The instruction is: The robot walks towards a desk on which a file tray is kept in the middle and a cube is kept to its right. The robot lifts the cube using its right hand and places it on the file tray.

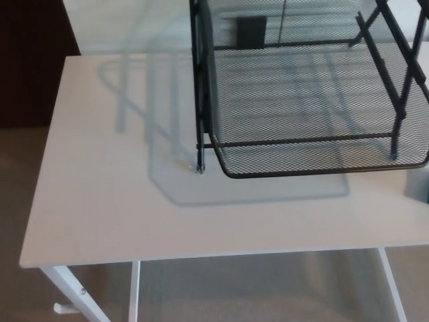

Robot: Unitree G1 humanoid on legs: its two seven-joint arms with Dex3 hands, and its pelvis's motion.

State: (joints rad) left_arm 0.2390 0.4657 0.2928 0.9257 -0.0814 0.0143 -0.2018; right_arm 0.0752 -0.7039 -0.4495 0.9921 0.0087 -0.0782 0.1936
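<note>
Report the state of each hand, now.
Left hand: not in view, so it cannot be told.
Right hand: not in view, so it cannot be told.

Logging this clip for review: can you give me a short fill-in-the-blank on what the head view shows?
The file tray is made of black wire ____.
It stands on a ____ desk.
Its shadow falls to its ____ in the picture.
Missing words: mesh, white, left.

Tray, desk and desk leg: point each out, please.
Tray [301,100]: head view, bare mesh floor.
Desk [100,201]: head view, bare top, left part.
Desk leg [70,290]: head view, near left leg, upper part.
</note>
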